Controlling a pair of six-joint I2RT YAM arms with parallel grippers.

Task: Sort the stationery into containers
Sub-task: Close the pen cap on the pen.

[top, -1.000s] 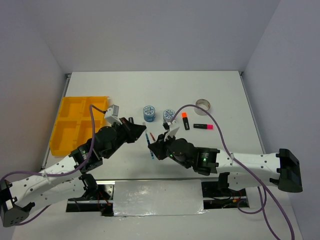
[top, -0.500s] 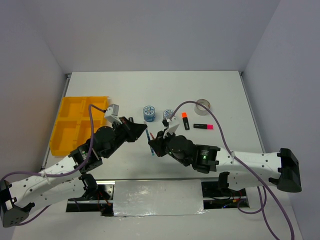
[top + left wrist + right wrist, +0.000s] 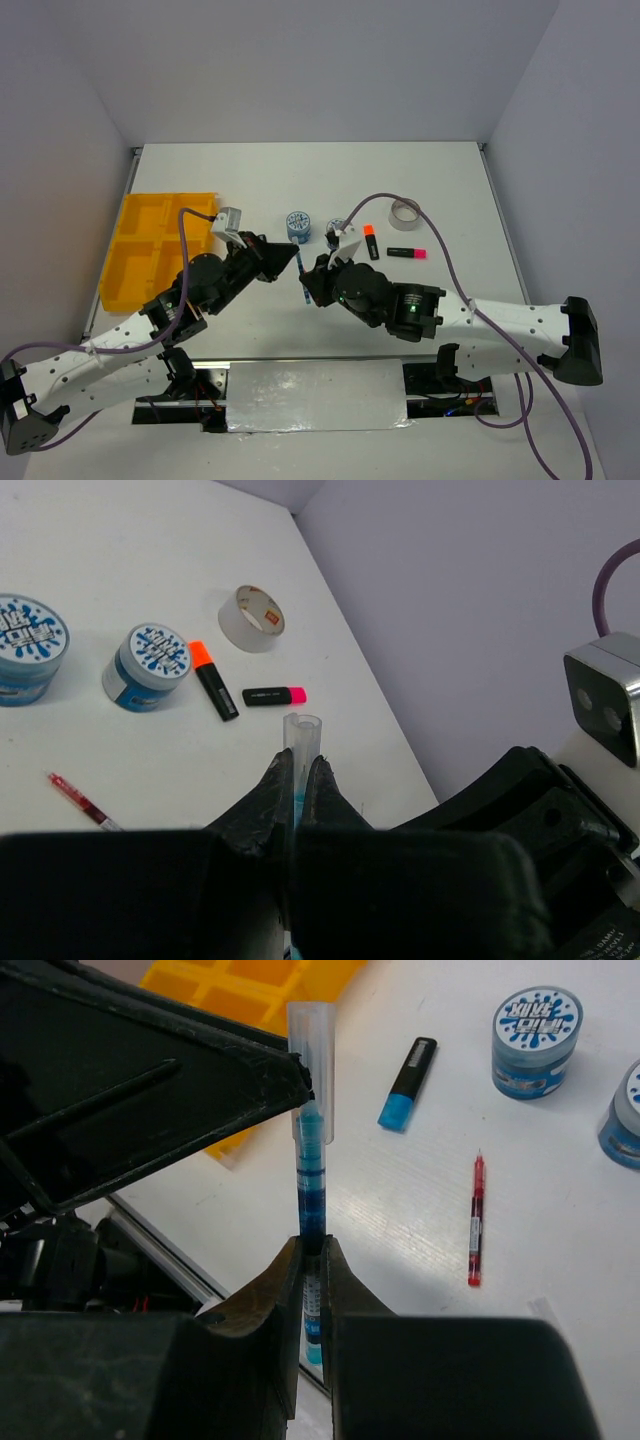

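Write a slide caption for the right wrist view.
Right gripper and left gripper pinch one blue pen; a red pen lies on the table.

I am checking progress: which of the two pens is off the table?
The blue pen: the left pincer and right pincer both grip it in the air; the red pen lies flat on the table.

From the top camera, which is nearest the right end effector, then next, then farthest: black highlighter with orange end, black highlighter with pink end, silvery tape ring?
Starting from the right end effector:
1. Black highlighter with orange end, just to its right and a little farther back.
2. Black highlighter with pink end, farther right.
3. Silvery tape ring, right and farthest back.
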